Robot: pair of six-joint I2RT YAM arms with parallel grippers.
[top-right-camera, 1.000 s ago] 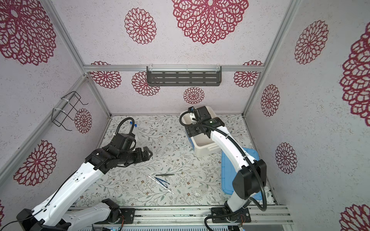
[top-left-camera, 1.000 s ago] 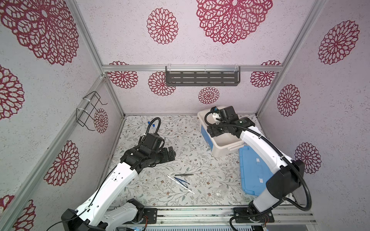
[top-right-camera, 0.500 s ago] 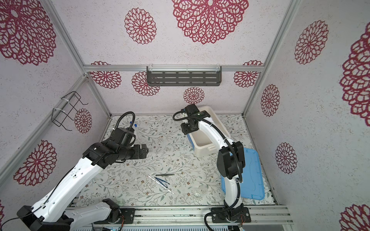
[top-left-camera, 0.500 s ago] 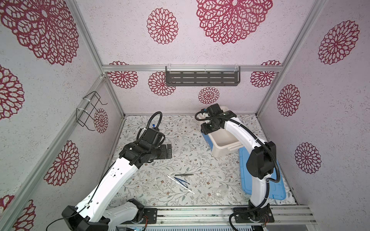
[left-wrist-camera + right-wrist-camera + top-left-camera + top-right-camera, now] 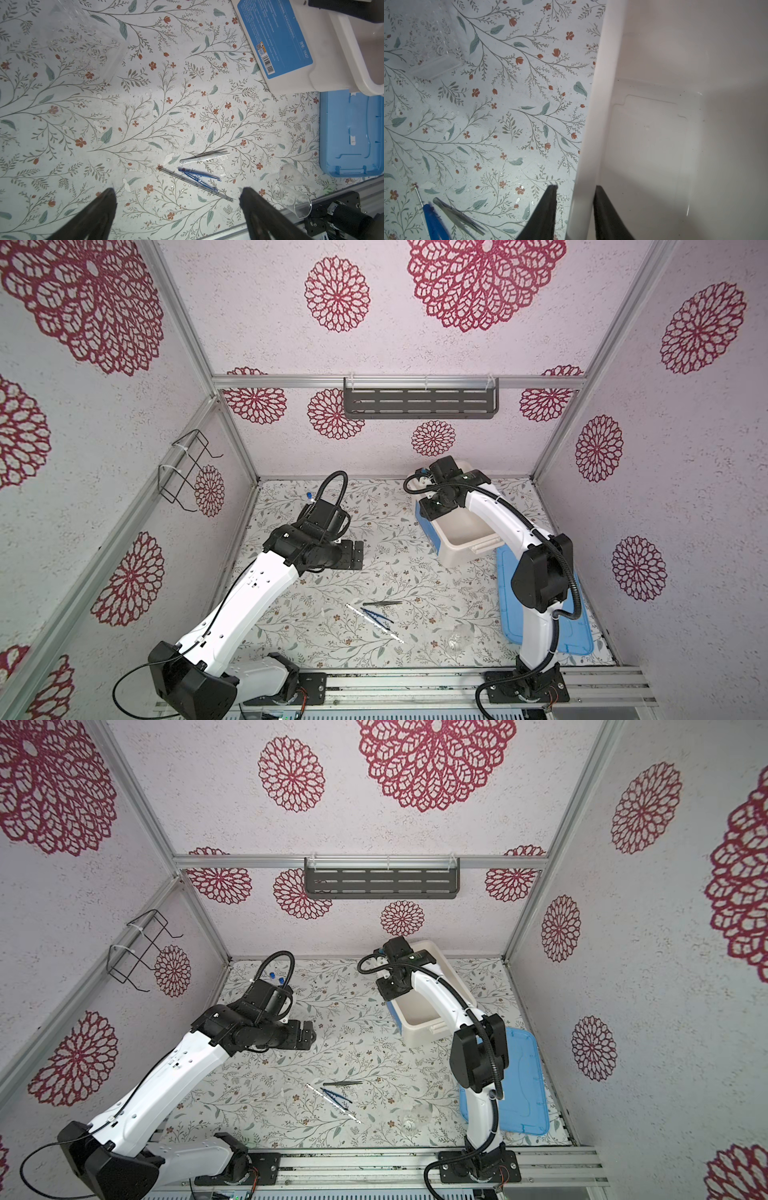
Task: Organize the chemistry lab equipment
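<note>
Floral tabletop [image 5: 419, 572]: is carrying everything, with red-rosette walls closing it in on three sides.
Dark metal tweezers [image 5: 382, 603]: are lying flat near the front middle, showing in both top views.
Blue tweezers [image 5: 376, 616]: are lying just in front of the dark pair and crossing over the thin white stick [image 5: 395, 637], which is running diagonally toward the front.
Small clear vessel [image 5: 460, 640]: is sitting near the front edge, between the tweezers and the flat blue lid [image 5: 579, 635].
Blue caps [image 5: 272, 974]: are peeking out at the back left, behind the left arm.
See-through tube holder [image 5: 83, 41]: is showing only faintly in the left wrist view.
Left tool [image 5: 177, 190]: is hanging wide above bare tabletop, gripping nothing, well apart from the tweezers.
Right tool [image 5: 576, 187]: is sitting narrow astride one wall of the white tub [image 5: 461, 531], one finger inside and one outside; I am not managing to tell whether it is actually pinching.
White tub: is standing at the back right, just beside the lid.
</note>
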